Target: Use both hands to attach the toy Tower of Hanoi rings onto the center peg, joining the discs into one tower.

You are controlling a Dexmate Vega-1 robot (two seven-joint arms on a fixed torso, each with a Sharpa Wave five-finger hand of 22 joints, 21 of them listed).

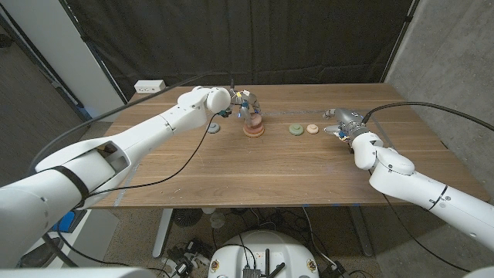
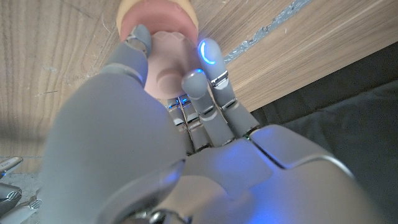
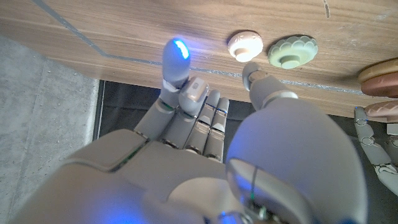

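Note:
The tower stack (image 1: 253, 130) stands mid-table as a wide tan and reddish base disc. My left hand (image 1: 243, 103) hovers right over it, thumb and fingers pinching a pink disc (image 1: 252, 118). In the left wrist view that pink disc (image 2: 166, 61) sits between the fingertips (image 2: 208, 53), just above the tan disc (image 2: 155, 9) of the stack. A green disc (image 1: 296, 129) and a small cream disc (image 1: 312, 129) lie to the right of the stack. My right hand (image 1: 344, 123) is beside the cream disc (image 3: 245, 45) and the green disc (image 3: 292, 52), holding nothing, with thumb and one finger extended.
A small pale blue disc (image 1: 213, 127) lies left of the stack, under my left forearm. A white power strip (image 1: 150, 86) sits at the table's far left corner. A black curtain hangs behind the table (image 1: 255, 174). Black cables trail from both arms.

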